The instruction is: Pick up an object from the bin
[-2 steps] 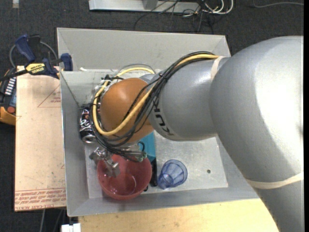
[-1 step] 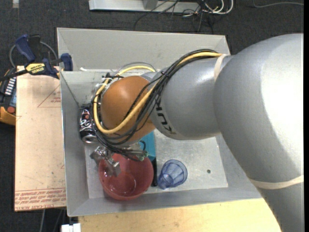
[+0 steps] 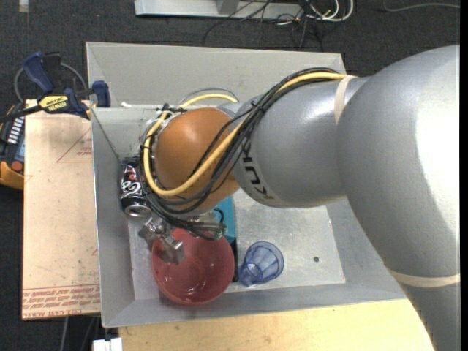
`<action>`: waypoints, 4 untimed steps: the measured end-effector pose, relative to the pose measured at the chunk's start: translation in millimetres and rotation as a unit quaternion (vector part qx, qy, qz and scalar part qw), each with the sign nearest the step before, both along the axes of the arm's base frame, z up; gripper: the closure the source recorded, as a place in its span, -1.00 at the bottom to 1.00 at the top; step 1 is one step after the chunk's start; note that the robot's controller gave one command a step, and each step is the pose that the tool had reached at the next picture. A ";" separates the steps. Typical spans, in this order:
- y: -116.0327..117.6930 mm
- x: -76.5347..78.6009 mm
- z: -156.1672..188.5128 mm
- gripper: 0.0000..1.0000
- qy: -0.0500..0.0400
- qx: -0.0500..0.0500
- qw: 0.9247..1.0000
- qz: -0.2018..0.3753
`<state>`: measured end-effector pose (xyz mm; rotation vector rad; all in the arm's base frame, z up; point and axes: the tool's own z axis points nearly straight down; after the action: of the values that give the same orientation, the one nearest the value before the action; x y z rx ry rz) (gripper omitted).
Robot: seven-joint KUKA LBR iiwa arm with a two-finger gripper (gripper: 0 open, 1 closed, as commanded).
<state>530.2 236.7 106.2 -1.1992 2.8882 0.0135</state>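
The gripper (image 3: 167,245) hangs low at the front left of the bin (image 3: 111,247), right over the left rim of a red bowl (image 3: 199,273). I cannot tell how far open the gripper is, or if it touches the bowl. The bowl is round and sits with its open side up. A dark can (image 3: 131,186) lies just left of the gripper, its silver end toward the front. A blue cup (image 3: 261,263) lies beside the bowl

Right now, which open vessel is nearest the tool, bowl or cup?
The wide red bowl: the tool is over its upper-left rim. The small blue cup sits apart, to the bowl's right.
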 end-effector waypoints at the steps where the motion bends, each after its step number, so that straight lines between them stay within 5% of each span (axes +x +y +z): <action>1: 0.4 1.0 17.5 1.00 -0.002 0.001 1.000 0.000; 4: 0.8 0.9 42.5 1.00 -0.002 0.001 1.000 -0.001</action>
<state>531.1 237.6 148.7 -1.1947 2.8852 0.0145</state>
